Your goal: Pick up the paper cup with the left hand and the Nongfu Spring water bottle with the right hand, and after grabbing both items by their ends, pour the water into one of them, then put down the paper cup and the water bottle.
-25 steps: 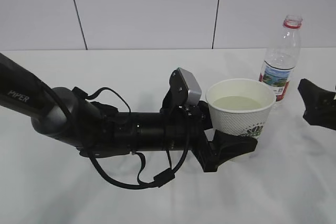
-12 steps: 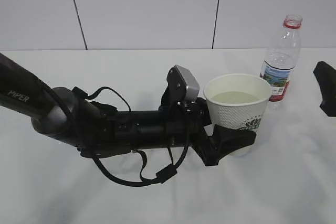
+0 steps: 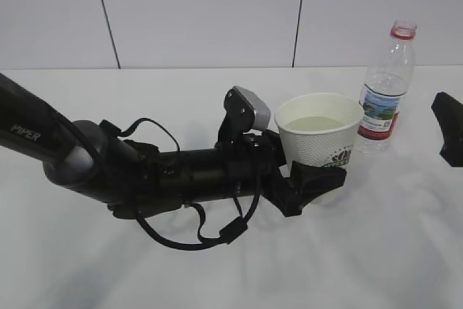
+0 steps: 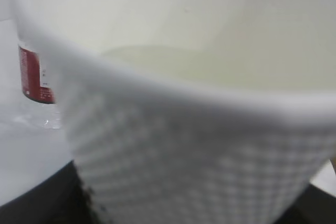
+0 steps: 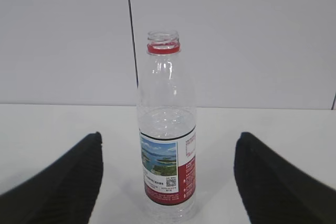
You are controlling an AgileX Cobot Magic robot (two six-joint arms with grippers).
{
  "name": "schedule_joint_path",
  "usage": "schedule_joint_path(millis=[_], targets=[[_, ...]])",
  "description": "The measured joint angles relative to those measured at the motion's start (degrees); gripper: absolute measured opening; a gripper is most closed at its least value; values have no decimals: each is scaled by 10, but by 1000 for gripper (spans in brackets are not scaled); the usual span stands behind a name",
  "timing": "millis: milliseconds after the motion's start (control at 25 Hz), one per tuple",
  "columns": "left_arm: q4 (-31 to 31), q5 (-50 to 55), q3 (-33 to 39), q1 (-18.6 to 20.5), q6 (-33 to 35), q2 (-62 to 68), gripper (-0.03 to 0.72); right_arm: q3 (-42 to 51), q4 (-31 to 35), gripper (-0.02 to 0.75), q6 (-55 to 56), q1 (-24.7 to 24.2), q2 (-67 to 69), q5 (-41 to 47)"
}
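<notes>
Water-filled white tapered paper cup [image 3: 319,129], clasped by the left jaws, has been shifted slightly sideways over the white desk [image 3: 376,251]; at its 2 o'clock the clear red-labelled bottle [image 3: 385,89] stands released, the right jaws wide apart and empty.

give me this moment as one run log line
left gripper: shut on white paper cup holding water | right gripper: open, apart from upright clear plastic bottle | white table
</notes>
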Motion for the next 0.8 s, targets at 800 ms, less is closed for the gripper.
schedule_joint_path(millis=[800], targets=[[-28, 26, 0, 55, 0, 0, 506, 0, 1, 586, -10, 0, 0, 3]])
